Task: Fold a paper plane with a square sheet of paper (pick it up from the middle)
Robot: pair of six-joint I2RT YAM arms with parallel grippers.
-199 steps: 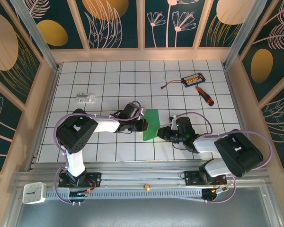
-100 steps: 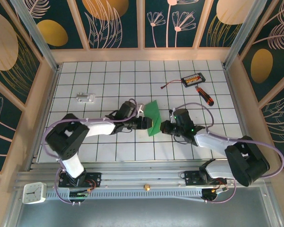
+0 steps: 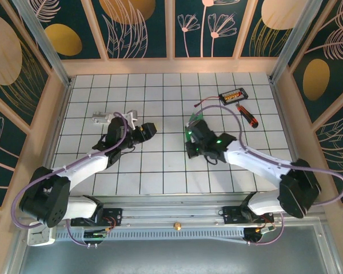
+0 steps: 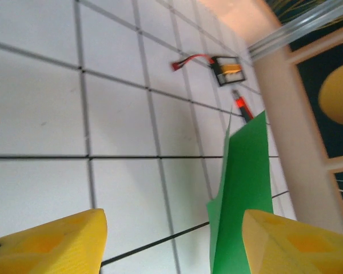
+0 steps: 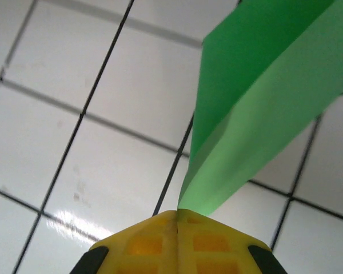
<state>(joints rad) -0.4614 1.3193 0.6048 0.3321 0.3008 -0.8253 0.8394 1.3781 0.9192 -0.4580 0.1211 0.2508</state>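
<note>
The square sheet of paper (image 3: 189, 128), bright green and folded over, stands on edge above the tiles near the middle of the table. My right gripper (image 3: 190, 139) is shut on its lower tip. In the right wrist view the yellow fingertips (image 5: 154, 240) press together on the folded green sheet (image 5: 257, 91), which fans up and to the right. My left gripper (image 3: 146, 130) is open, about two tiles left of the sheet. In the left wrist view its yellow fingers (image 4: 46, 245) stand wide apart with bare tile between them, and the green sheet (image 4: 246, 188) rises beyond the right finger.
A black box with orange parts (image 3: 231, 95) and a trailing red wire lies at the back right, with a black-and-orange screwdriver (image 3: 247, 115) beside it. A small white part (image 3: 103, 118) sits at the back left. Wooden walls ring the tiled table (image 3: 160, 171).
My left gripper opened, let go of the sheet and drew back to the left. The right gripper closed on the sheet and carried it up and toward the back.
</note>
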